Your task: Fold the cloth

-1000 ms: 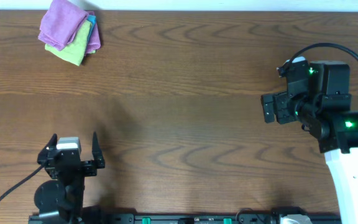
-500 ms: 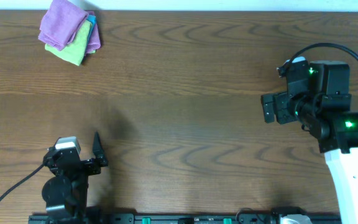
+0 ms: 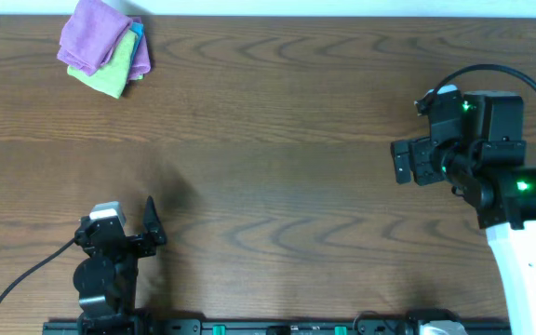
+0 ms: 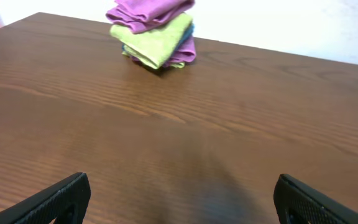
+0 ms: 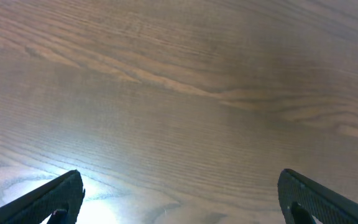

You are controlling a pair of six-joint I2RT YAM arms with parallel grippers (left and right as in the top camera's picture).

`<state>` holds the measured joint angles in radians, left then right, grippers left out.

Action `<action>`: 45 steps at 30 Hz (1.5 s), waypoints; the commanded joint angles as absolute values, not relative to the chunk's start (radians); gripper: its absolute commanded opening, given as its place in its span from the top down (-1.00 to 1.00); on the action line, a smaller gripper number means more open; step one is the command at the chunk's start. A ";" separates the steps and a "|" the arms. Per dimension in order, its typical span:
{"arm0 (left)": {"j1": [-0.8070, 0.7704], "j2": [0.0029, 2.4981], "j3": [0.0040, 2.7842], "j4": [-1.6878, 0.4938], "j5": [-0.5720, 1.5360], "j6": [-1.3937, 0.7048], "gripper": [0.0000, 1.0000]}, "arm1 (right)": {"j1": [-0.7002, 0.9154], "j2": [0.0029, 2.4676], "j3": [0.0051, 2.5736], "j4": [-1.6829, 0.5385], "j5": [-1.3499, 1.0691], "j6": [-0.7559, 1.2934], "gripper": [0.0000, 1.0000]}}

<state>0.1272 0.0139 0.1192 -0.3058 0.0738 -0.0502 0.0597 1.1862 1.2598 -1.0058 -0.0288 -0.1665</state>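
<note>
I see left jaws and right jaws both spread wide, empty; cloth pile [image 3: 103,46] sits at the surface's [image 3: 277,140] far-left corner.

1. One piece of furniture in my feeds: a wooden table [image 3: 277,112], dark brown, filling almost the whole overhead view.
2. The grain runs side to side, with long looping figures. A faint straight line [image 3: 249,140] crosses the top from left to right, roughly mid-depth.
3. Beyond the far edge, overhead shows a pale strip [image 3: 342,7]. I cannot tell whether it is wall or floor.
4. From the left wrist view, the backdrop [image 4: 303,25] behind the far edge is plain white and washed out, with no detail to read.
5. The right wrist view shows a bright glare [image 5: 73,183] on the wood, lower left; the surface has a slight sheen.
6. A soft dark shadow [image 4: 210,180] lies on the near wood in the left wrist view.
</note>
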 commanded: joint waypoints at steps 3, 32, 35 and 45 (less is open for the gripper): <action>0.124 0.004 0.093 -0.305 -0.002 -0.094 -0.91 | 0.053 1.179 1.259 -1.006 -0.026 -0.173 -0.99; 0.124 0.004 0.093 -0.305 -0.001 -0.093 -0.91 | 0.053 1.179 1.259 -1.006 -0.027 -0.173 -0.99; 0.124 0.004 0.093 -0.305 -0.001 -0.093 -0.91 | 0.053 1.179 1.259 -1.006 -0.027 -0.173 -0.98; 0.124 0.004 0.093 -0.305 -0.001 -0.093 -0.91 | 0.052 1.020 1.259 -1.038 -0.005 -0.197 -0.98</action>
<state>0.1272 0.0139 0.1184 -0.3035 0.0185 -0.0826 0.0597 1.1198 1.2591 -1.0283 -0.0261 -0.1692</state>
